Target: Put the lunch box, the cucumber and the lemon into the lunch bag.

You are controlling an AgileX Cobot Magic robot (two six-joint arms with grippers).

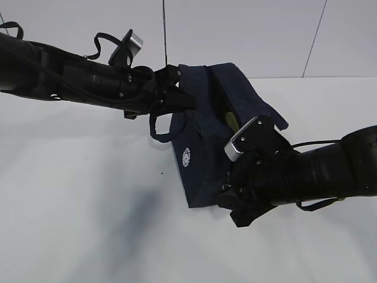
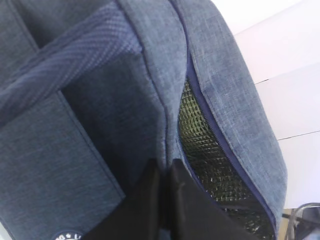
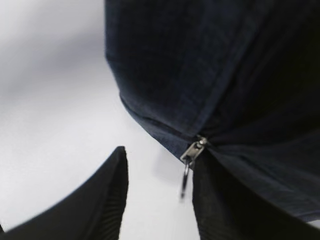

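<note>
The navy lunch bag (image 1: 200, 135) stands mid-table with its top partly unzipped. My left gripper (image 1: 178, 93) is shut on the fabric of the bag's upper edge (image 2: 165, 125), just beside the zip opening, where the foil lining (image 2: 205, 145) shows. My right gripper (image 1: 228, 197) is low at the bag's near corner. In the right wrist view its fingers (image 3: 115, 200) stand apart, and the zipper pull with its metal ring (image 3: 189, 165) hangs between them close to the right finger, not pinched. The lunch box, cucumber and lemon are hidden or out of view.
One loop handle (image 1: 158, 131) hangs off the bag's left side below my left gripper. The round white logo (image 1: 187, 157) faces the front. The white table (image 1: 82, 224) spreads around the bag, and both arms reach in from the sides.
</note>
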